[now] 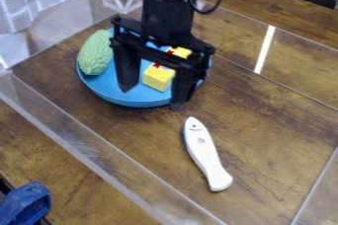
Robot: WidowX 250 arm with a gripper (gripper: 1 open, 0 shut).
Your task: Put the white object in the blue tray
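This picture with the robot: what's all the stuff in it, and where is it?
White thing: one, white with small marks, on the table, outside the tray
Tray: one, blue, on the table, partly under the hand
Block: one, yellow with a red and white label, in the tray
Green thing: one, green, at the tray's edge
Blue thing: one, blue, bottom left corner
Table: one, brown wood, under everything
Hand: one, black, open, over the tray

No readable text or labels.
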